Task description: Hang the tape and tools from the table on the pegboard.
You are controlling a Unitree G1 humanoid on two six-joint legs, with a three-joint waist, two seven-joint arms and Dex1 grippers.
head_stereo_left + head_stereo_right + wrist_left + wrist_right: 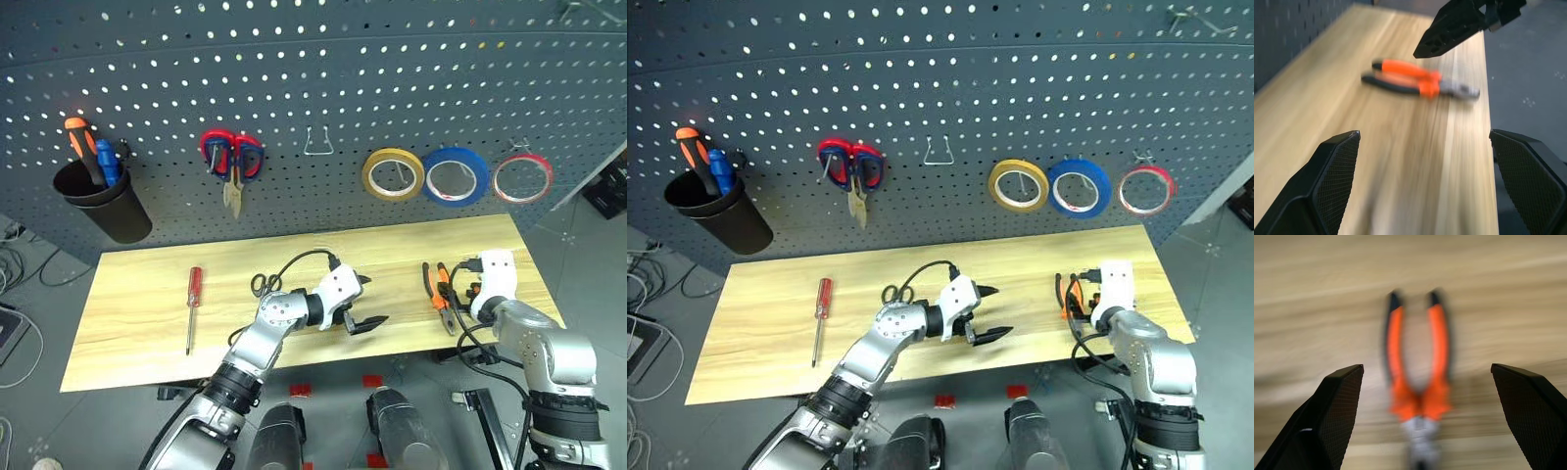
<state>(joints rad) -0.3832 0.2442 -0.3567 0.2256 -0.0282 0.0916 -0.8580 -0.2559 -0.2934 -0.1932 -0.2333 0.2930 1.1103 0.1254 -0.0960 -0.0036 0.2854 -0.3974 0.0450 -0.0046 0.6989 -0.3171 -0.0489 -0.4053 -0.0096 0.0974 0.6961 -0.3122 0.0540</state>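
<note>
On the tabletop [147, 323] the screwdriver [193, 305] lies toward my left, the small scissors [265, 284] near the middle just behind my left arm, and the pliers [438, 292] toward my right, right beside my right claw [1425, 421]. My left claw [361, 304] hangs between scissors and pliers. Behind, on the pegboard [323, 78], a cup [110, 208] hangs far left, then scissors [232, 162], then three tape rolls [456, 176] in a row at the right.

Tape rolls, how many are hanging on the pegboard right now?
3, all in a row on the right part of the pegboard: the yellow roll on the left, the blue roll in the middle, the red-rimmed roll on the right. None looks hidden.
</note>
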